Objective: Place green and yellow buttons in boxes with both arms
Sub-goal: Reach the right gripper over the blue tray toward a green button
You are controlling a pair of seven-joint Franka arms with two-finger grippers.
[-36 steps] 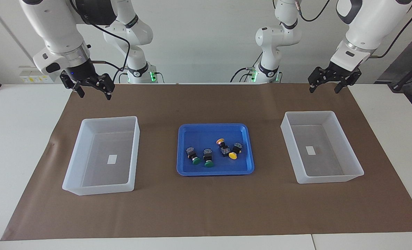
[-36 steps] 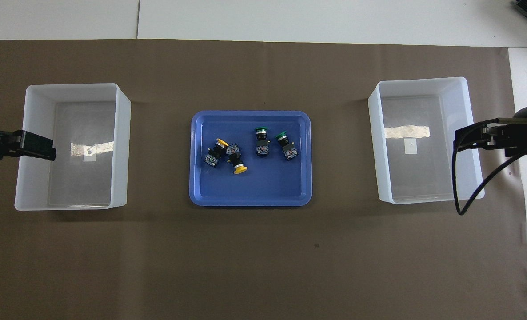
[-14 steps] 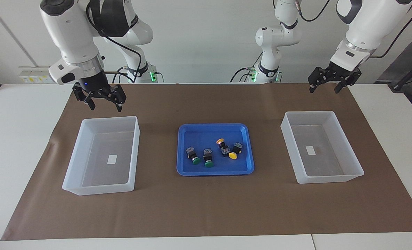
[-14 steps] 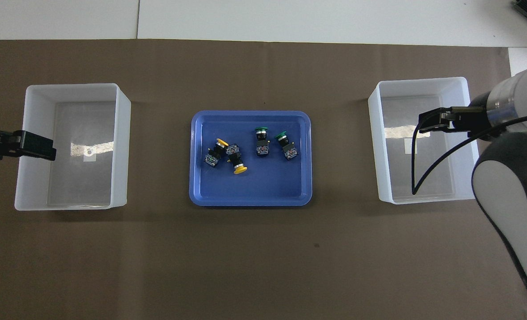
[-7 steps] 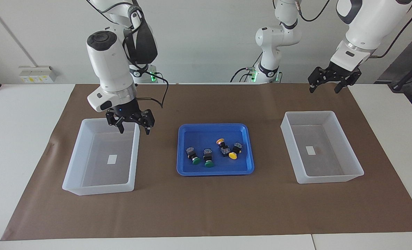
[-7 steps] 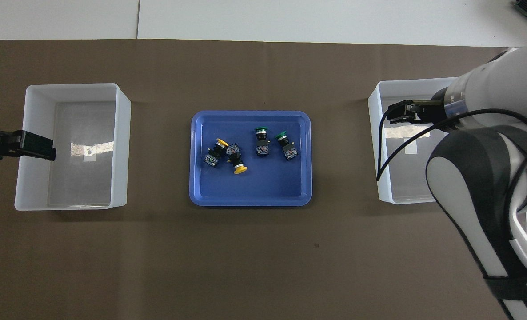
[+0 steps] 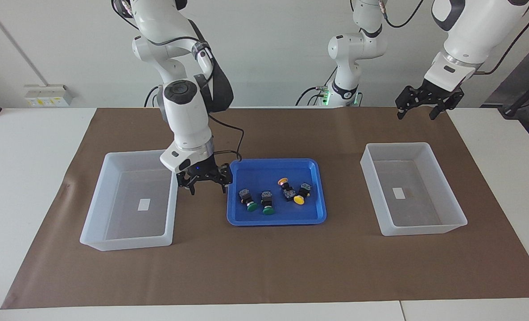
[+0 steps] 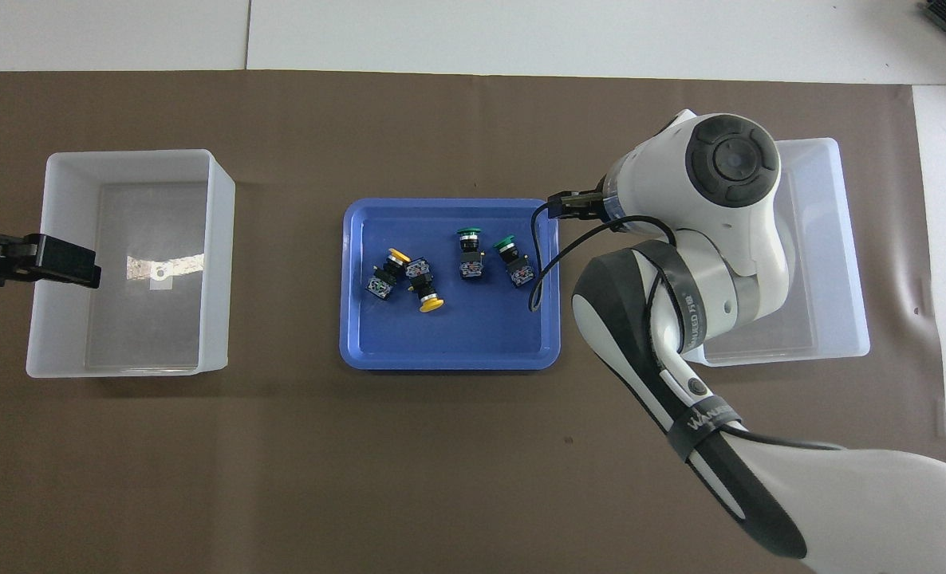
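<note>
Right gripper (image 7: 207,187) is having travelled from its bin (image 7: 113,209) to blue tray (image 7: 233,218) edge, jaws wide; left gripper (image 7: 418,111) is waiting, jaws wide.

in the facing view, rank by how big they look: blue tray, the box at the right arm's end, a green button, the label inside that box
1. Box at the right arm's end
2. Blue tray
3. Label and green button: too close in size to rank.

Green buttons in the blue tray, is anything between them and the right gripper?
Nothing visible. The open right gripper hangs just outside the blue tray, and the green buttons lie uncovered inside it.
</note>
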